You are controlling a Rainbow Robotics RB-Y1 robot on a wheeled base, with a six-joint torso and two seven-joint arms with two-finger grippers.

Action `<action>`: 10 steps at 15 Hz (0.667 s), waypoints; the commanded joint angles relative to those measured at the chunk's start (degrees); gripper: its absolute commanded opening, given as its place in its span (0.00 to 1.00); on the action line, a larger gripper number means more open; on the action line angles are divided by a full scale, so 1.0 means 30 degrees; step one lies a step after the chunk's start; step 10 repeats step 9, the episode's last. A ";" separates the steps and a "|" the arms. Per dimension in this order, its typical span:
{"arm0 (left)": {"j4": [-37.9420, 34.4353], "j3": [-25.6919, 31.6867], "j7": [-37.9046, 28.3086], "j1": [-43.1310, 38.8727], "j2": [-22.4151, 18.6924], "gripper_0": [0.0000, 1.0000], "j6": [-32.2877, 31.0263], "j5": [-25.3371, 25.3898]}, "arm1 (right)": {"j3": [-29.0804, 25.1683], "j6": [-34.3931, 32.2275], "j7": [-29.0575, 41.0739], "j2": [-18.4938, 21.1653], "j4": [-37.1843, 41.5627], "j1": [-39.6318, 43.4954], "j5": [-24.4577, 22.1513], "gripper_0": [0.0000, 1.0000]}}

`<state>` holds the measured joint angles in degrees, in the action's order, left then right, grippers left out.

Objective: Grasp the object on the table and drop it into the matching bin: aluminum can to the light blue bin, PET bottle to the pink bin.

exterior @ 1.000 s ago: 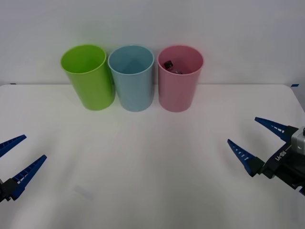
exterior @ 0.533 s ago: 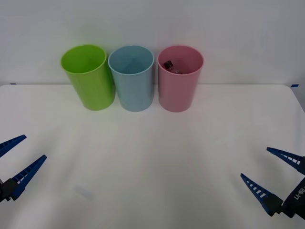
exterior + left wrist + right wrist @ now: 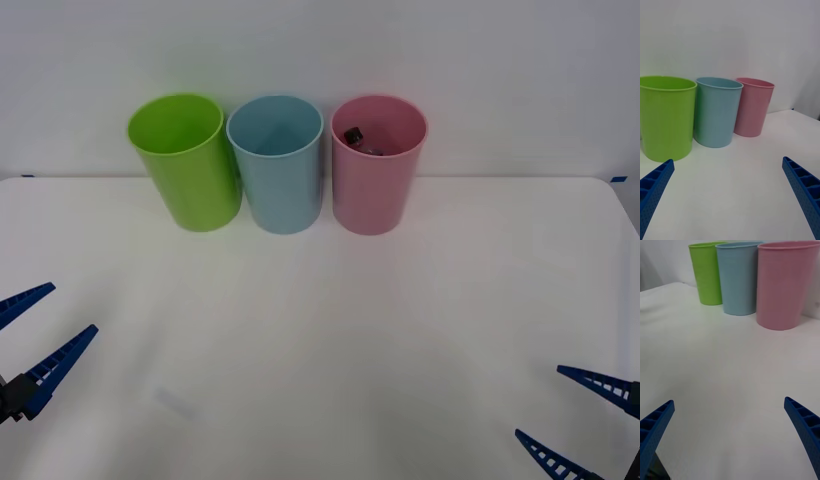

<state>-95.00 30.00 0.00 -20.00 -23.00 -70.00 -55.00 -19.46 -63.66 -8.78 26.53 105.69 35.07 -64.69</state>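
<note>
Three bins stand along the table's (image 3: pixel 320 330) far edge in the front view: green (image 3: pixel 185 160), blue (image 3: pixel 277 162), pink (image 3: pixel 378 165), with the bottle (image 3: pixel 358 139) inside pink. The right gripper (image 3: pixel 580 420), fingers apart, has withdrawn lower toward the corner; the left gripper (image 3: pixel 30 330) stays parked, spread. Both wrist views show fingers (image 3: pixel 655 427) (image 3: pixel 801 187) wide, empty.

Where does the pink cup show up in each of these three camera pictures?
Front view: the pink bin stands at the right end of the row of three, at the table's far edge.
Right wrist view: the pink bin is the nearest and largest cup.
Left wrist view: the pink bin is the farthest.
Shared landmark: the light blue bin right beside it.
</note>
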 commanded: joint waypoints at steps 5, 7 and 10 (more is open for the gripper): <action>0.0000 0.0000 0.0000 0.0000 0.0000 1.00 0.0000 0.0000 | -0.0134 -0.1397 -0.0296 0.0003 -0.0836 0.0351 -0.0554 1.00; 0.0000 0.0000 0.0000 0.0000 0.0000 1.00 0.0000 0.0000 | -0.0134 -0.1397 -0.0296 0.0003 -0.0836 0.0351 -0.0554 1.00; 0.0000 0.0000 0.0000 0.0000 0.0000 1.00 0.0000 0.0000 | -0.0134 -0.1397 -0.0296 0.0003 -0.0836 0.0351 -0.0554 1.00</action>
